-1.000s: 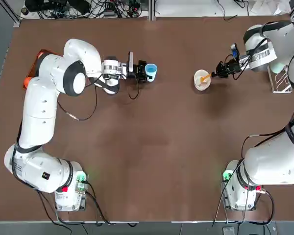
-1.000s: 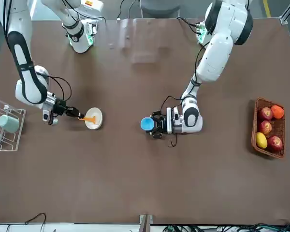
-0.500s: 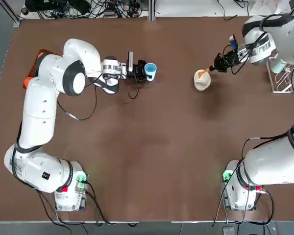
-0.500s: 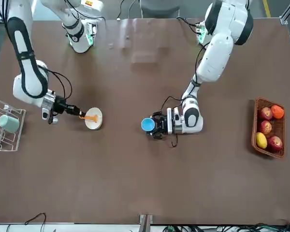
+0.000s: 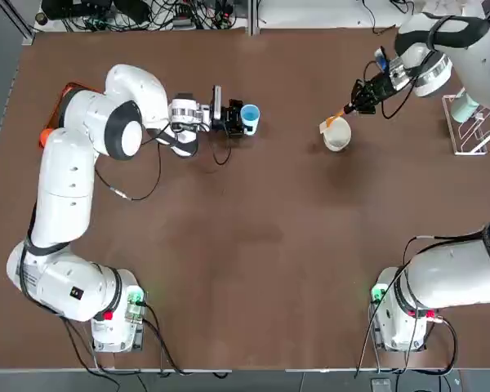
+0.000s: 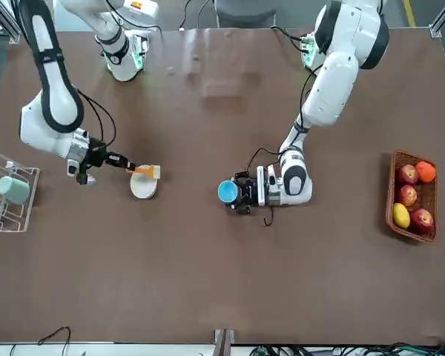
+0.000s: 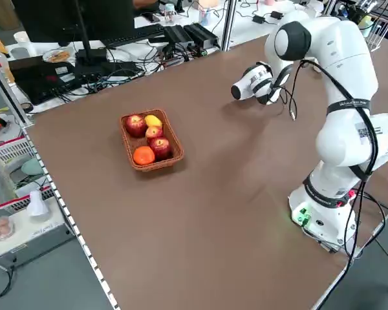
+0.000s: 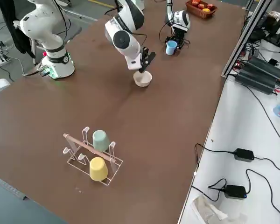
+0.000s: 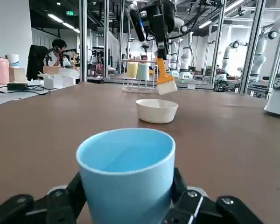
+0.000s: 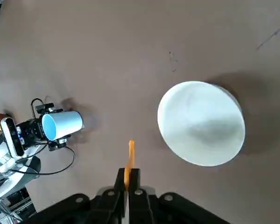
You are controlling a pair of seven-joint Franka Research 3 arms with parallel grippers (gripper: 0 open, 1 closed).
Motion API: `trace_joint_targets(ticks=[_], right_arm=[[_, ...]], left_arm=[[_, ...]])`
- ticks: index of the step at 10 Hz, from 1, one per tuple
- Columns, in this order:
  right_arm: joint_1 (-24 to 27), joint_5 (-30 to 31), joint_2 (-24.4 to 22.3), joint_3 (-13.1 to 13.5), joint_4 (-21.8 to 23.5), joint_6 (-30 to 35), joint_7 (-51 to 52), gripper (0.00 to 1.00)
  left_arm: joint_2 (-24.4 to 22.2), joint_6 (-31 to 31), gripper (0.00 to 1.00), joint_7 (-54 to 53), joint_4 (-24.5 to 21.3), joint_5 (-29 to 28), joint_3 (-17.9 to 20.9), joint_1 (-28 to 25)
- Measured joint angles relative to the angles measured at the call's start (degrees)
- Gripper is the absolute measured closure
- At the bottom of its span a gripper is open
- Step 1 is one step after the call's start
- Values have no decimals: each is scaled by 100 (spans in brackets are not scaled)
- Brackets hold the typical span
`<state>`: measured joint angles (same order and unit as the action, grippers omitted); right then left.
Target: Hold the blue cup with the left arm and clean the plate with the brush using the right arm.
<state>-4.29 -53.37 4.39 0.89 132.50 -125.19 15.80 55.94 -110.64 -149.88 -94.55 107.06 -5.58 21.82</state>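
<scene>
The blue cup point(image 5: 251, 119) is set upright on the brown table point(image 5: 253, 261), far side, left of centre in the top view. It is bracketed by the left gripper point(image 9: 126, 205), which lies low and level to the tabletop; the fingers point(image 9: 77, 189) are seen on both sides of the cup in the left wrist view, close against it, but whether they press the wall or stand just off it cannot be told.

The plate point(image 5: 336, 135), a small cream dish, is placed well to the right of the cup, empty side up. The brush point(image 9: 164, 79) is clamped by its orange handle in the right gripper point(image 10: 128, 189), jaws closed tight on it. The brush is held in the air, bristle head hanging above the plate's rim on its far side, not touching the dish per the left wrist view.

A wire rack point(image 8: 91, 156) with a pale teal cup point(image 8: 101, 139) and a yellow cup point(image 8: 98, 169) is seen at the table's right edge. A wicker basket point(image 6: 412, 196) of fruit is seen at the left edge, behind the left arm.
</scene>
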Motion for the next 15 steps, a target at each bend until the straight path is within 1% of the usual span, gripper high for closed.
trace_joint_targets(ticks=[2, 3, 5, 7, 9, 10, 12, 15], right_arm=[[-318, 114, -190, -13, -4, -58, -460, 95], [-560, 292, -279, -23, -13, -175, -814, 95], [-1095, 950, -449, -40, -114, -321, -1920, 95], [-1487, 1431, -500, -49, -314, -349, -2847, 95], [-1736, 1555, -501, -50, -483, -360, -3357, 95], [-1851, 1557, -501, -50, -544, -480, -3529, 95], [-2231, 1560, -497, -53, -576, -957, -3918, 95], [-2679, 1566, -466, -57, -579, -1410, -4294, 95]], left_arm=[[0, 0, 23, 0, 0, 0, -2, 14], [0, 0, 23, 0, -1, 0, -3, 14], [0, 0, 23, 0, -2, 0, -4, 15], [0, 0, 23, 0, -4, 0, -6, 27], [0, 0, 23, 0, -4, 0, -7, 60], [0, 0, 23, 0, -4, 0, -7, 68], [0, 0, 23, 0, -8, 0, -5, 69], [0, 4, 25, -2, -10, 0, -4, 67]])
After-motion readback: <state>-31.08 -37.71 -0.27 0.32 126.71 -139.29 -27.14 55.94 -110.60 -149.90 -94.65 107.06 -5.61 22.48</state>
